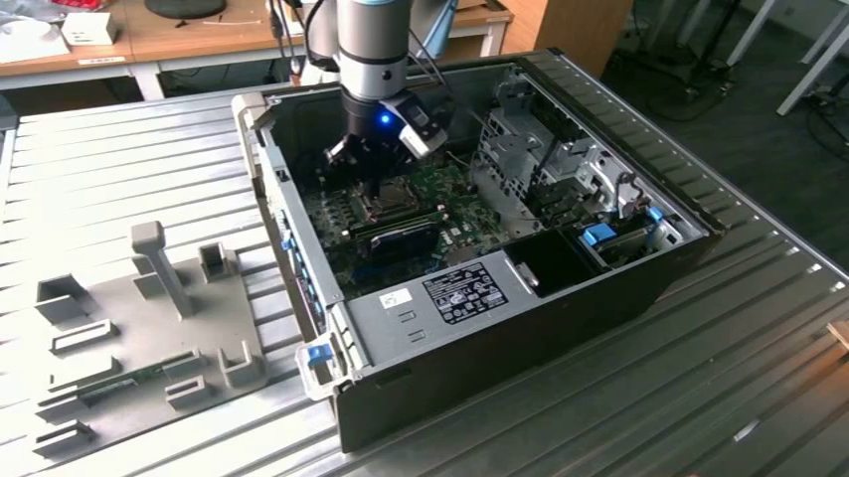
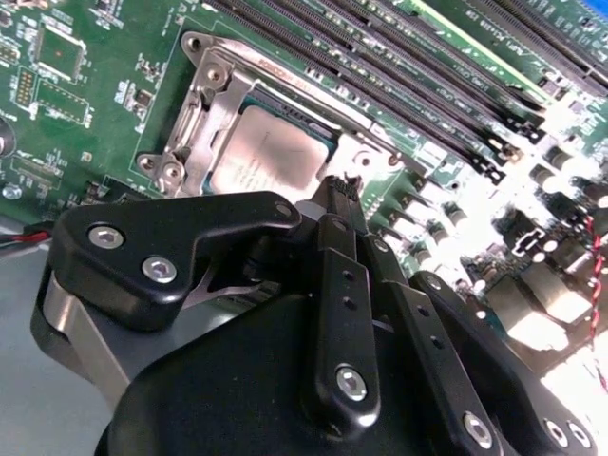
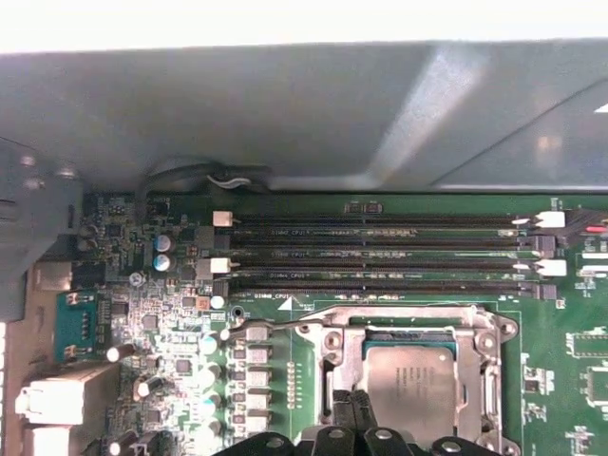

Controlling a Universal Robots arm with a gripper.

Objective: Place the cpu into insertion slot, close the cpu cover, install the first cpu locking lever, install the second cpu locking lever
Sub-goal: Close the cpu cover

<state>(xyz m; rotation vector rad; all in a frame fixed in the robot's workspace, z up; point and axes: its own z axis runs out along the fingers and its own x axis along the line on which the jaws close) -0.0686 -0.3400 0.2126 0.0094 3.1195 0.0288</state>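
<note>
The cpu [image 3: 410,385] [image 2: 271,152] lies flat in the insertion slot [image 1: 388,206] on the green board, its silver-grey top showing. The shiny cpu cover [image 3: 418,328] [image 2: 211,109] lies down around the chip. A thin metal lever rod [image 3: 399,307] runs along the cover's edge beside the memory slots. My gripper [image 2: 342,188] [image 3: 353,404] [image 1: 378,167] hangs low inside the computer case. Its narrow black fingers are pressed together, and their tips sit at the cover's edge right beside the chip. I cannot tell whether they touch the cover.
Long black memory slots [image 3: 380,252] [image 2: 418,66] run next to the socket. The grey case wall [image 3: 285,114] rises just behind them. A drive cage [image 1: 544,159] stands on the exterior view's right. A grey fixture plate [image 1: 133,318] lies outside the case.
</note>
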